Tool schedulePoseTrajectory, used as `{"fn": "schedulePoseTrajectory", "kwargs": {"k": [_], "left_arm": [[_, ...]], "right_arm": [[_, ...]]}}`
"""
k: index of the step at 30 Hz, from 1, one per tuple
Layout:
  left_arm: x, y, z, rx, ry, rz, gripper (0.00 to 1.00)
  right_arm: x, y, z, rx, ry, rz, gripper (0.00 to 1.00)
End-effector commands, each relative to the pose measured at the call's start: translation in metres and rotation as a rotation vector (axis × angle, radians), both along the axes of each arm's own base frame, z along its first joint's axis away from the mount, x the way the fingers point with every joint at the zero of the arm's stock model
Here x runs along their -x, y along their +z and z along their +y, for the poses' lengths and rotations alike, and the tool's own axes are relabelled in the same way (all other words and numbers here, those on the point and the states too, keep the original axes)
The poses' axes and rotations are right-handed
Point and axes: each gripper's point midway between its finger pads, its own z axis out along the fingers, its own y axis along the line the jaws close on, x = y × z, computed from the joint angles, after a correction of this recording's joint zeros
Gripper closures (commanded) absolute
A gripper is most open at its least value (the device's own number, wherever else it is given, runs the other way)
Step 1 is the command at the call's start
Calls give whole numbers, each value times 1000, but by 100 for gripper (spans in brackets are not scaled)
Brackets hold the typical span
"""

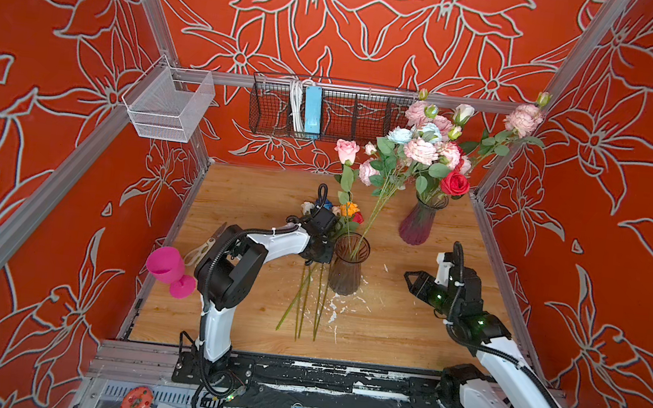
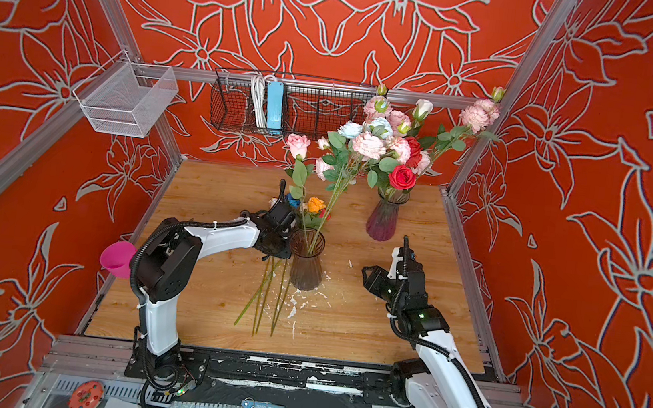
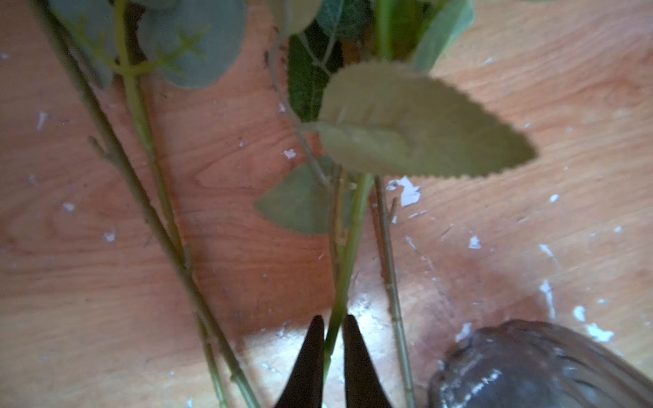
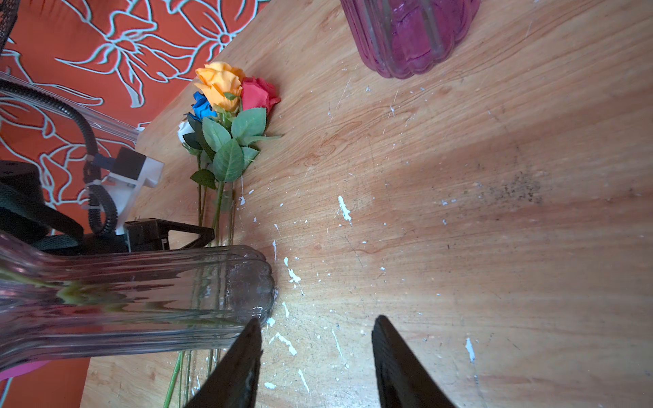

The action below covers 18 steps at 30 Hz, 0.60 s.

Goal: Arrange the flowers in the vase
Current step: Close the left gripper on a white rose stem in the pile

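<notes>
Several loose flowers (image 1: 303, 294) lie on the wooden table, their orange, blue, red and white blooms (image 4: 219, 83) pointing to the back. Beside them stands a smoky glass vase (image 1: 348, 264) that holds a pink rose (image 1: 346, 151) and a pale pink spray. My left gripper (image 3: 332, 321) is down among the lying stems, just left of this vase, and is shut on one green stem (image 3: 348, 254). In both top views its wrist hides the fingers. My right gripper (image 1: 408, 279) hovers open and empty to the right of the vase (image 4: 141, 293).
A purple vase (image 1: 419, 220) with a full bouquet (image 1: 427, 149) stands at the back right. A pink goblet (image 1: 167, 266) and scissors (image 1: 205, 245) sit at the table's left edge. A black wire basket (image 1: 327, 111) and a white mesh basket (image 1: 168, 105) hang on the rails.
</notes>
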Motion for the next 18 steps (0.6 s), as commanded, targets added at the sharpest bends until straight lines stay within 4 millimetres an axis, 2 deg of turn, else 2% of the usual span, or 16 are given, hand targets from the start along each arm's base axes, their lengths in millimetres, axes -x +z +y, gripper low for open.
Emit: {"fn": "schedulePoseTrajectory", "kwargs": {"k": [1,5,13,15,18], "left_arm": [[-5,-1,18,-44,31,-4,97],[-9,7,41,-75,69,-34,100],[-16,17,88,-173,150,-79,100],[-17,21,90,-155,154,-88,100],[-19,37,80,-90,142,-109,96]], "right_arm": [[-5,19,1,19,11,-43,48],[-9,32,2,24,23,-67,48],[-13,41,7,13,43,-74,48],[-13,42,7,16,45,-75,47],[-12,43,7,18,48,-79,47]]}}
